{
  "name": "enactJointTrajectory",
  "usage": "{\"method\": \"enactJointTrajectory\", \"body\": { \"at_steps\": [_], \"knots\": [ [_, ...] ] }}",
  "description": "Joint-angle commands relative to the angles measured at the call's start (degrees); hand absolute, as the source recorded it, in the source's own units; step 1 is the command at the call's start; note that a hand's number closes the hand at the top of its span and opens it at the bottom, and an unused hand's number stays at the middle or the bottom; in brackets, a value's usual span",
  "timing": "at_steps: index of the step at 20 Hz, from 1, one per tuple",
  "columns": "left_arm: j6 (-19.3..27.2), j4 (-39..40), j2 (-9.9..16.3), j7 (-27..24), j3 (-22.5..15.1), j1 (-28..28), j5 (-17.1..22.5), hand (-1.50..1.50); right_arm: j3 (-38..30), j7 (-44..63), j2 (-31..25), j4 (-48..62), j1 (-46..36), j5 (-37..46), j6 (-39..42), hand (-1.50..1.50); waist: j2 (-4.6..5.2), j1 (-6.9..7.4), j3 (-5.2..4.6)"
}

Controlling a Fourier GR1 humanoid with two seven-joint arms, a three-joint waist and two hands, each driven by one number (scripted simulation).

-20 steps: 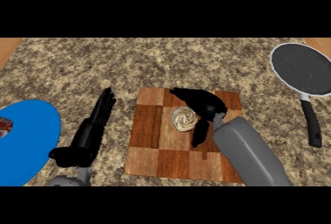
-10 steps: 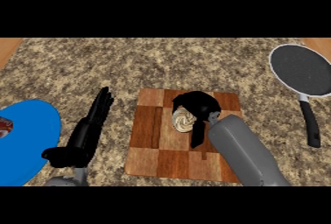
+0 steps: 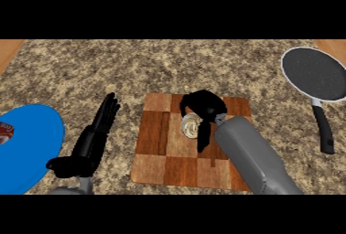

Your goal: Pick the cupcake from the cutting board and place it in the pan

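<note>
Right hand [image 3: 205, 106] curls around cupcake [image 3: 191, 125] on cutting board [image 3: 162, 141]; pan [image 3: 315, 75] sits well to its right. Left hand [image 3: 94, 137] rests with fingers straight.

Cutting board [image 3: 175, 155]: lay mid-counter, between plate and pan.
Cupcake [image 3: 190, 125]: sat on the board's far half, under the right hand [image 3: 202, 107].
Pan [image 3: 315, 73]: lay far right.
Plate [image 3: 27, 146]: lay at left edge.
Left hand [image 3: 94, 137]: lay between plate and board.

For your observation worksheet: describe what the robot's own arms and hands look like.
Both forearms are plain grey and boxy. Each ends in a black hand, the left hand and the right hand, with slim black fingers and a thumb. No cables, markings or sleeves show.
</note>
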Motion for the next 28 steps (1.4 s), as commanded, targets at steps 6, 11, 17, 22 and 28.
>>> {"method": "enactJointTrajectory", "body": {
  "at_steps": [6,11,17,22,28],
  "knots": [
    [0.75,0.4,-0.75,0.51,0.37,-1.09,-0.79,0.0,-14.48,17.79,-2.41,0.18,-3.48,0.72,-11.52,1.5,1.11,-0.61,0.26],
    [-0.21,0.23,-1.19,-0.18,-1.27,-0.76,-1.01,0.0,-24.14,38.32,-5.99,4.61,-9.33,4.1,-22.46,1.5,1.97,1.14,0.18],
    [-0.32,-1.57,-1.47,1.51,-2.35,-0.36,-1.19,0.0,-22.95,52.78,-8.23,8.95,-19.06,16.08,-34.48,1.5,1.62,2.86,0.26],
    [-0.4,0.6,-1.28,0.13,0.06,-2.83,-0.6,0.0,-25.97,54.57,-9.29,15.22,-22.36,18.19,-45.34,1.5,1.79,2.08,0.31],
    [-0.75,1.05,-1.25,0.85,0.05,-2.46,-0.62,0.0,-33.25,53.48,-13.38,18.91,-23.82,14.49,-53.48,1.5,1.81,1.94,0.35]
  ]
}}
